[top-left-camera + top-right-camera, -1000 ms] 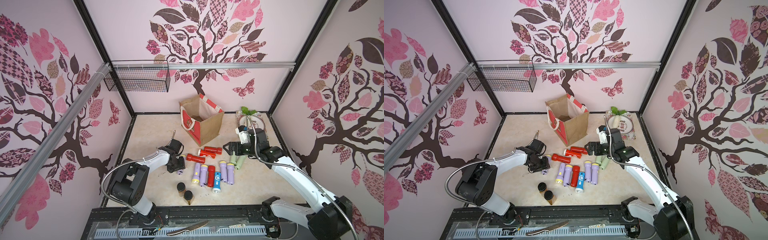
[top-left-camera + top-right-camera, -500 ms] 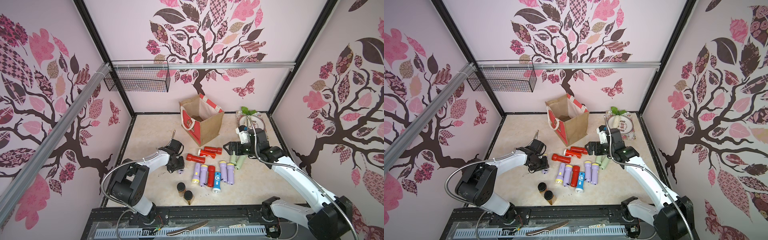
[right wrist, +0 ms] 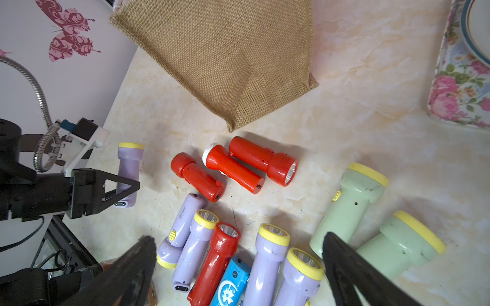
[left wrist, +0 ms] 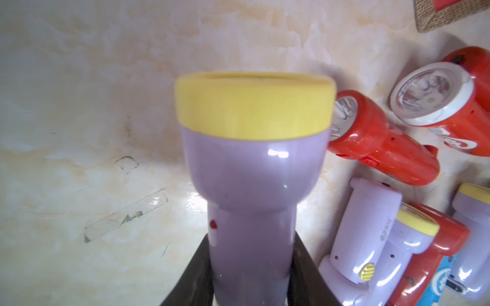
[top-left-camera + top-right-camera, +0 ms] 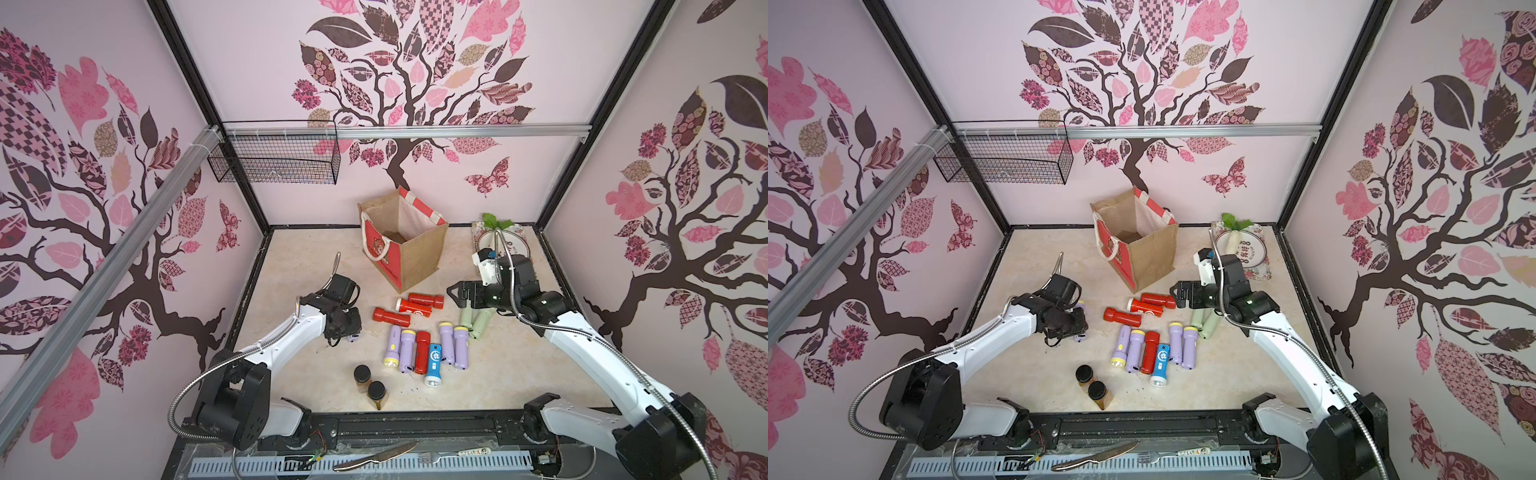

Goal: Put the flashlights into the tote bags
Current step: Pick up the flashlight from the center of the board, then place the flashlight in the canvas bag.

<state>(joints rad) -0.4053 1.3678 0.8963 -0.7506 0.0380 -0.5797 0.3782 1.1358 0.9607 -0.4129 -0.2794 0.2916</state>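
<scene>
Left pincer [image 4: 250, 267] clamped on lilac flashlight [image 4: 252, 169], arm low; right pincer [image 3: 238, 239] spread wide, arm outstretched.

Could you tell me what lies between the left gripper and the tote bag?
Bare tabletop only, in both top views: the left gripper, shut on a lilac flashlight, has nothing between it and the bag.

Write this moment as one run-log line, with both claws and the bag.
left claw: shut on lilac flashlight | right claw: open, near pale green flashlights | tote bag: upright, open
</scene>
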